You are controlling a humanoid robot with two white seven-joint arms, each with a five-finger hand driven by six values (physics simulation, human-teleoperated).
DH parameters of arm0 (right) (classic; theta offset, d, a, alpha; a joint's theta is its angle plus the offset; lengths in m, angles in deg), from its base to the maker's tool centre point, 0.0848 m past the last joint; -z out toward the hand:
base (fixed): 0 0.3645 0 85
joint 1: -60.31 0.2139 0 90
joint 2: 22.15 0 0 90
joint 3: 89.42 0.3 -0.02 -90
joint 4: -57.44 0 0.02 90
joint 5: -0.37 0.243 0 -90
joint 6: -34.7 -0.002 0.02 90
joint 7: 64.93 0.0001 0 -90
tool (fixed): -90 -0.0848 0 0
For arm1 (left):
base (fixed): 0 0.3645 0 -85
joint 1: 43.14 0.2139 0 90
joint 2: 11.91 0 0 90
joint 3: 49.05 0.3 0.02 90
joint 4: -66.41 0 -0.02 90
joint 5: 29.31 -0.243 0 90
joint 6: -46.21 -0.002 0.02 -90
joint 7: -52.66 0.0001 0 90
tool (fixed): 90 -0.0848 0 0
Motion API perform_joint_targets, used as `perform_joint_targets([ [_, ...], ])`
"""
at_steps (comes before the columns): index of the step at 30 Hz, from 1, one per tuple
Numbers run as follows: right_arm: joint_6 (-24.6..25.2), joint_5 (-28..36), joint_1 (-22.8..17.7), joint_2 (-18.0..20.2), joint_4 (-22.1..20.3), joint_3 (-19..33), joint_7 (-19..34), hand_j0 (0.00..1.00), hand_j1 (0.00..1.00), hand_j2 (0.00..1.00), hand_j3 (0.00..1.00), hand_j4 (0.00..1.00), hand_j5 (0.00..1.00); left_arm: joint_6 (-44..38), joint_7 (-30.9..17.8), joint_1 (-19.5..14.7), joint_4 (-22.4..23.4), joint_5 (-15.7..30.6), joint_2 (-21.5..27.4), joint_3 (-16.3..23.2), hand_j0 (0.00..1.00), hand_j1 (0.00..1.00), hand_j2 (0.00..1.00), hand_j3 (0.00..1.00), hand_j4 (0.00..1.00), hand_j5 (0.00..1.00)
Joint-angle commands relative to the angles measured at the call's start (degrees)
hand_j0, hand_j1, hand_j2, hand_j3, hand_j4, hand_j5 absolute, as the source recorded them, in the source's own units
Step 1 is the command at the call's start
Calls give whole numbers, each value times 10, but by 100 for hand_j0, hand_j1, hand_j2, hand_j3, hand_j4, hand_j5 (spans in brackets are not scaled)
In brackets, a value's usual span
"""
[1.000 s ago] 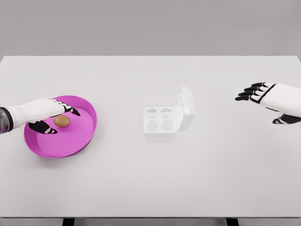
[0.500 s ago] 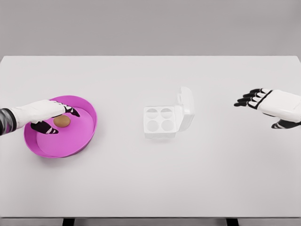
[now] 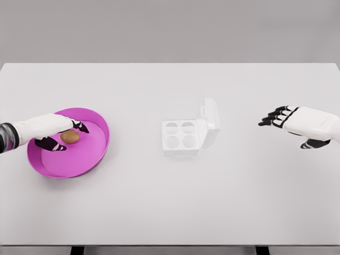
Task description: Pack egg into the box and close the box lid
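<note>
Between left hand [image 3: 49, 130] fingers: egg [image 3: 69, 137]

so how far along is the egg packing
Early. Nothing is packed: the white four-cup egg box stands open with empty cups. The left hand is closing around the brown egg in the round magenta tray. The right hand hovers open. Lifting, placing, lid closing remain.

The left robot hand [image 3: 53, 130] is reached in from the left edge, palm turned down, with its dark fingers [image 3: 81, 126] and thumb curled close on either side of a small object. The right robot hand [image 3: 297, 121] is held out from the right edge, above the desk, its fingers spread and pointed leftward, nothing grasped.
</note>
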Motion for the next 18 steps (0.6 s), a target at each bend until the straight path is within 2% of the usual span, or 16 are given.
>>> perform_joint_targets([
  [1,2,2,0,1,0,-2,0,100,100,100,100,100,100,0,0,0,0,1,0,0,73,73,73,73,73,73],
  [18,2,2,0,1,-4,-2,0,100,100,100,100,100,100,0,0,-1,4,1,-5,0,71,71,71,71,71,71],
])
